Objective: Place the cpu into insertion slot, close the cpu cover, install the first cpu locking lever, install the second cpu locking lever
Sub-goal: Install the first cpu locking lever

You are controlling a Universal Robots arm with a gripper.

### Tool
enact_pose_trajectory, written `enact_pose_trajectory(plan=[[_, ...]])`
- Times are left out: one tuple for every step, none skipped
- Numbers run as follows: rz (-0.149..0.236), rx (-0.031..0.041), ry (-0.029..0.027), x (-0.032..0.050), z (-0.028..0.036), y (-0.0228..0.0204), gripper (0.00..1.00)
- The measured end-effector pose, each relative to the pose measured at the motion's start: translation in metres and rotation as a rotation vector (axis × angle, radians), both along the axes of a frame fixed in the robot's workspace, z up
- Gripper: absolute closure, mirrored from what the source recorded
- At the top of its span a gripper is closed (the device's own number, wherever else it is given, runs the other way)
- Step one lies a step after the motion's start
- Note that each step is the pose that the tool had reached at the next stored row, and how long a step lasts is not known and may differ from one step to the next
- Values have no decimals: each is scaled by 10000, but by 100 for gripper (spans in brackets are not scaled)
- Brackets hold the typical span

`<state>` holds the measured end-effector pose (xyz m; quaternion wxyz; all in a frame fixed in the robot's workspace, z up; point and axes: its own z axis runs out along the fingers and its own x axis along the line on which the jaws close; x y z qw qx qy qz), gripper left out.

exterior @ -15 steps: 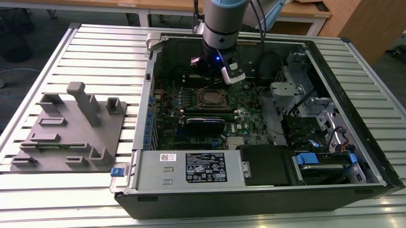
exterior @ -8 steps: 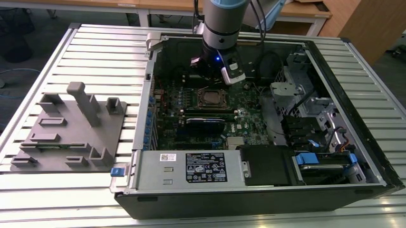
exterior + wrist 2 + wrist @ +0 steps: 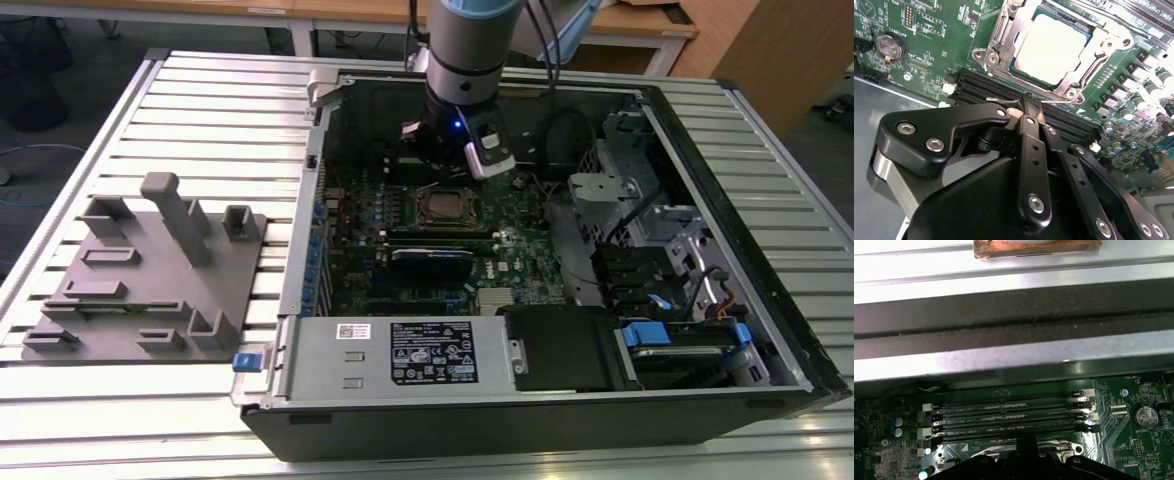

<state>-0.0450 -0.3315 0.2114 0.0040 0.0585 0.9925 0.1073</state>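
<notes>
**Operator:** Nearest my lens in the second wrist view is the gripper. Its fingers are drawn together to one tip. I cannot tell whether they nip anything.

**Inspector:** Where is the cpu?

**Operator:** The cpu lies flat in the insertion slot, which it hides. The cpu cover is down around it, and the chip's pale top shows through the window.

**Inspector:** How does it lie from the claw?

**Operator:** In the exterior view the arm stands over the far side of the socket. The chip therefore lies just to the near side of the fingertip. A thin locking lever runs along the socket's far edge, from left to right across the line of the fingers. The tip sits at that wire, either touching it or very nearly so; I cannot say which. I judge the work in hand to be at that edge, with the chip seated and the cover closed.

**Inspector:** Counts, please.

**Operator:** I count one cpu and one cover. I can vouch for one lever but cannot count a second with confidence. In the first wrist view there are four memory slots just beyond the tip, with one coin battery beside them. Further out is one computer case on the slatted table. One grey fixture block sits at the exterior view's left, well apart from the gripper.
</notes>
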Motion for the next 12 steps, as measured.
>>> enact_pose_trajectory(plan=[[-89,-1,0,0,-3,0,89],[-187,-1,0,0,-6,0,89],[-277,-1,0,0,-9,0,89],[-359,-2,0,1,-12,0,89],[-439,-2,0,2,-14,1,89],[-519,-2,0,3,-16,1,89],[-595,-1,0,5,-19,2,89],[-675,-2,0,6,-21,3,89],[-743,-1,0,8,-23,4,89],[-813,-1,0,10,-25,5,89],[-876,1,-1,13,-27,7,89],[-932,0,-1,14,-28,9,89]])
